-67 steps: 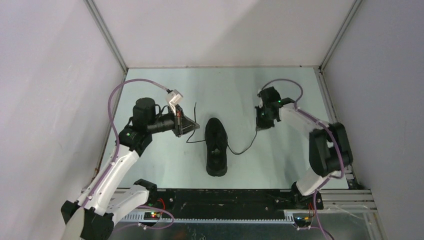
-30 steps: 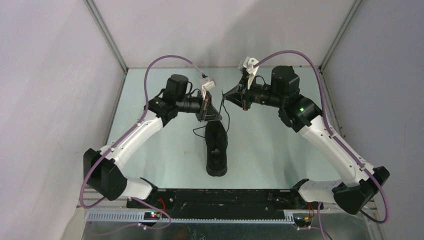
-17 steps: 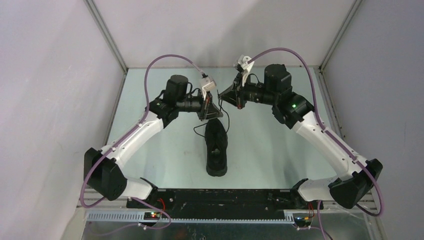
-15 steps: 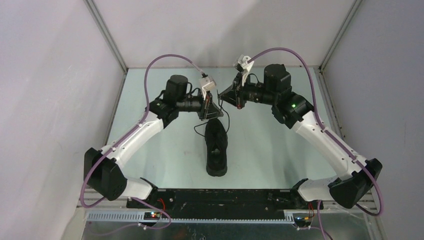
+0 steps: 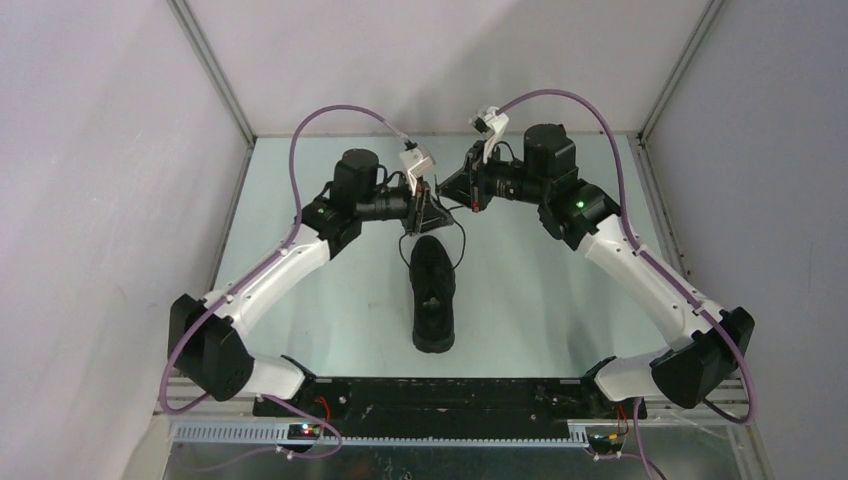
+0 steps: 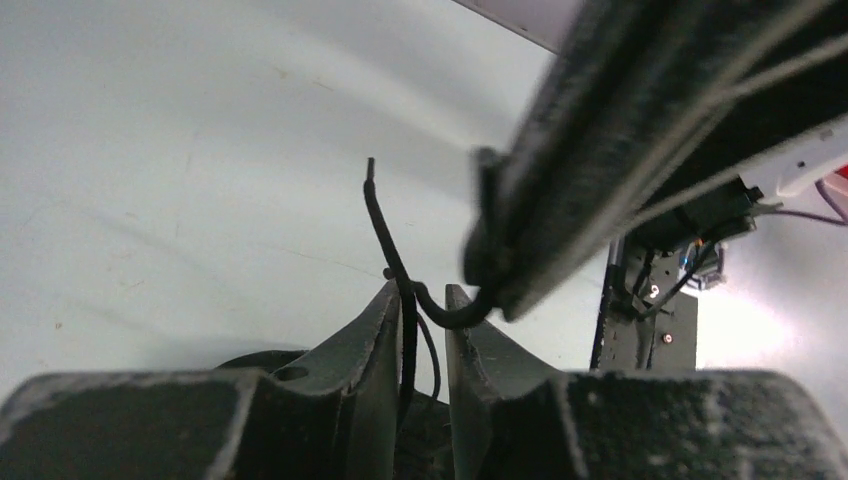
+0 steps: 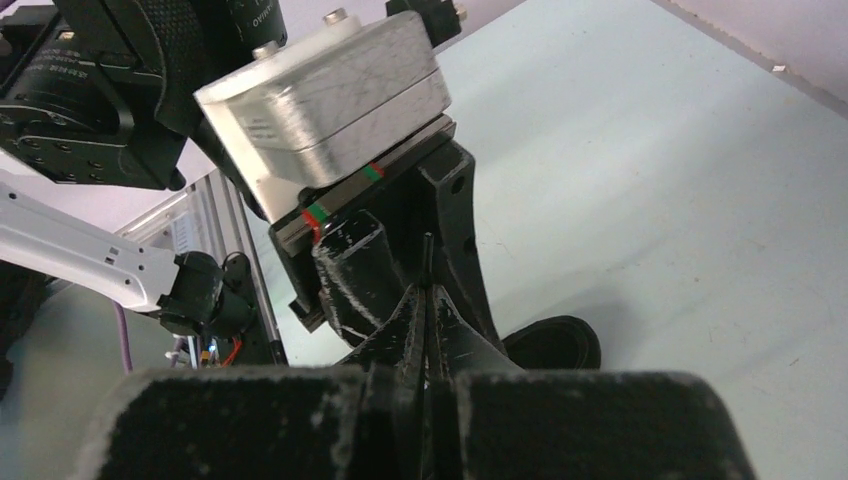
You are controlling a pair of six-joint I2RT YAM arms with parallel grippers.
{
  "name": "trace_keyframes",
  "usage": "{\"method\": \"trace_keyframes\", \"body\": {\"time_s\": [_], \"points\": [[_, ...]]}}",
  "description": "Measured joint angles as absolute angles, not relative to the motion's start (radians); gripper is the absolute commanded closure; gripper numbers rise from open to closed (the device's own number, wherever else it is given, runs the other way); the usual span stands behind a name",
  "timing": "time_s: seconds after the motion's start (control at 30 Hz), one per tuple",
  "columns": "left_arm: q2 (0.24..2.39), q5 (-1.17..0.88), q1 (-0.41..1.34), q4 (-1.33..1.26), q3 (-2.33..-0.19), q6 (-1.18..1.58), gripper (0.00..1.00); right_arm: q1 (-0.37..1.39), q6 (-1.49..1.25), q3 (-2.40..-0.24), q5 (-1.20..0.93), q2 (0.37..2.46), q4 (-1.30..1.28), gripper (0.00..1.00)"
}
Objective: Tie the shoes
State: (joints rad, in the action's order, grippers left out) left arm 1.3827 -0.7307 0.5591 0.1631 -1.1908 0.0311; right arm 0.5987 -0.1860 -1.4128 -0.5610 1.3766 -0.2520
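The black shoe (image 5: 433, 295) lies on the table, its long axis running near to far. Both grippers meet above its far end. My left gripper (image 5: 428, 212) has its fingers a little apart. In the left wrist view (image 6: 422, 290) a black lace (image 6: 385, 240) runs up through that gap along the left finger and its free end stands above the tips. My right gripper (image 5: 452, 192) is shut on a thin lace, whose tip sticks up between the closed fingers (image 7: 428, 290). A curved piece of lace (image 6: 450, 315) hooks from the right gripper across the left one's lace.
A lace loop (image 5: 462, 240) hangs at the shoe's far right. Part of the shoe (image 7: 555, 345) shows under the right fingers. The left gripper's body (image 7: 400, 220) stands to the left of the right gripper. Pale walls and metal frame posts enclose the table (image 5: 560, 290).
Both arms swung in from the sides, lifting the laces off the table to above the shoe's far end. In the last half second the two grippers drew closer together.
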Motion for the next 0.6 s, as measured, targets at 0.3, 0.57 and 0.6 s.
{"method": "trace_keyframes", "body": {"time_s": [0.3,0.57,0.6], "points": [[1.404,-0.648,0.559,0.101,-1.153,0.117,0.94,0.588,-0.24,-1.413,-0.561,1.377,-0.246,1.0],[1.416,-0.676,0.561,0.069,-1.124,0.139,0.92,0.57,-0.252,-1.404,-0.558,1.376,-0.237,1.0],[1.416,-0.679,0.561,0.068,-1.12,0.138,0.86,0.566,-0.252,-1.399,-0.558,1.376,-0.235,1.0]]}}
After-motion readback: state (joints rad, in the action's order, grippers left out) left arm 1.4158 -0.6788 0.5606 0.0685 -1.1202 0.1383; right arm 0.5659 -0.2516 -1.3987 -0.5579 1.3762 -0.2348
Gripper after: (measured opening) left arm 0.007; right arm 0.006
